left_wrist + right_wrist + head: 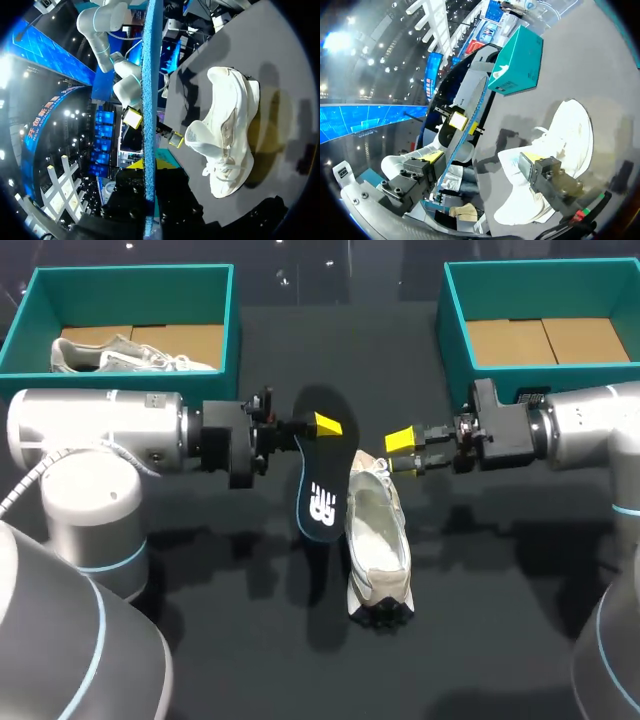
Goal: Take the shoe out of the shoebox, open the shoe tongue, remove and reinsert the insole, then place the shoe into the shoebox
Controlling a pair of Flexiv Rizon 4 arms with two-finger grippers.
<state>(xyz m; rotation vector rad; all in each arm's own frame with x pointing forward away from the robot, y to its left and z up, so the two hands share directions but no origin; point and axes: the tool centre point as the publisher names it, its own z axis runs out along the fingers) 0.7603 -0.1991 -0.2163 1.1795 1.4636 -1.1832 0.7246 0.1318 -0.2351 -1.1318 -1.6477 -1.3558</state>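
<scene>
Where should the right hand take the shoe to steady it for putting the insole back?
The opening's rim on the side facing the right hand, coming from that side. The shoe lies with its opening up, so one finger can likely slip inside, one outside.

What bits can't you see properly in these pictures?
- Left wrist view: the insole shows only its edge and covers the fingertips of the left gripper.
- Head view: the near wall of the left teal box hides part of the second shoe.
- Right wrist view: one finger of the right gripper covers part of the white shoe.
</scene>
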